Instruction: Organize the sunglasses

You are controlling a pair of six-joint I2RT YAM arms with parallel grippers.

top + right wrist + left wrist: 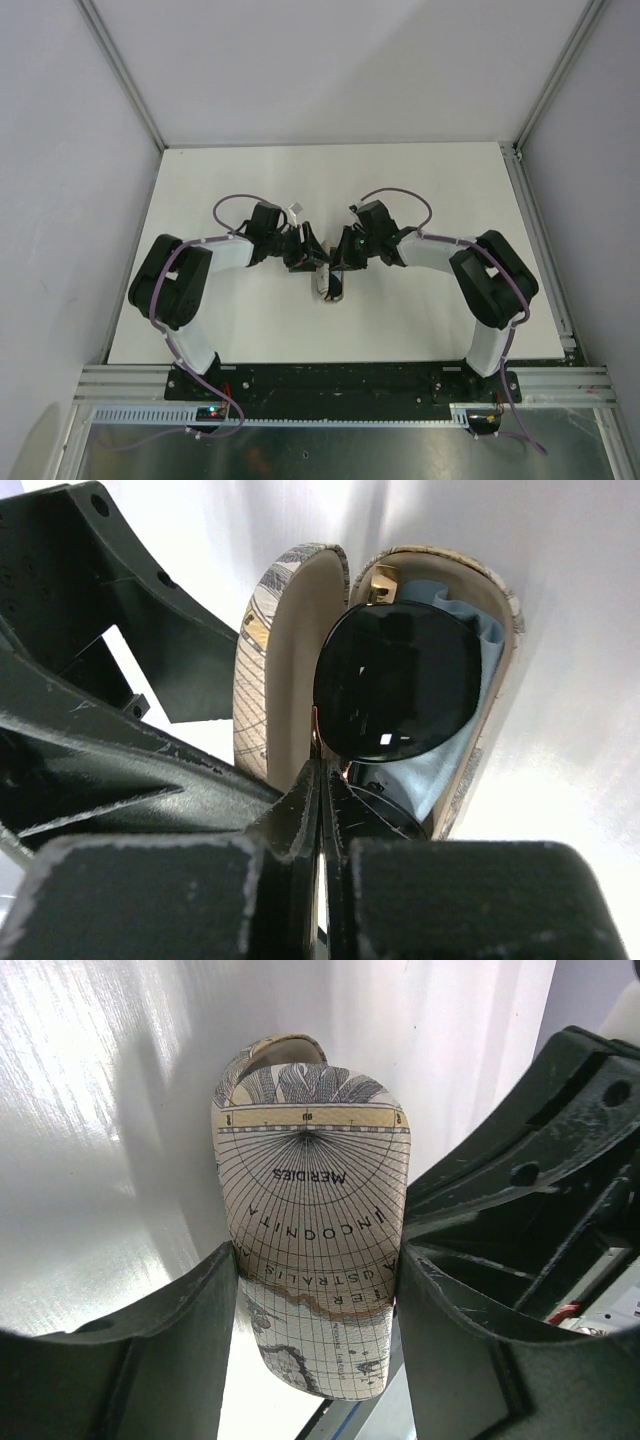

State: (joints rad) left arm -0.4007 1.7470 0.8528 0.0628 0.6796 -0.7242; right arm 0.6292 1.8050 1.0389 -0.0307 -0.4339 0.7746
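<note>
left end effector clamped across the open map-print glasses case. right end effector clenched at a thin temple arm of the sunglasses, which sit just ahead of its tips, inside the case on a light blue cloth.

The sunglasses have glossy dark lenses, the printed case looks matt, the cloth soft.
</note>
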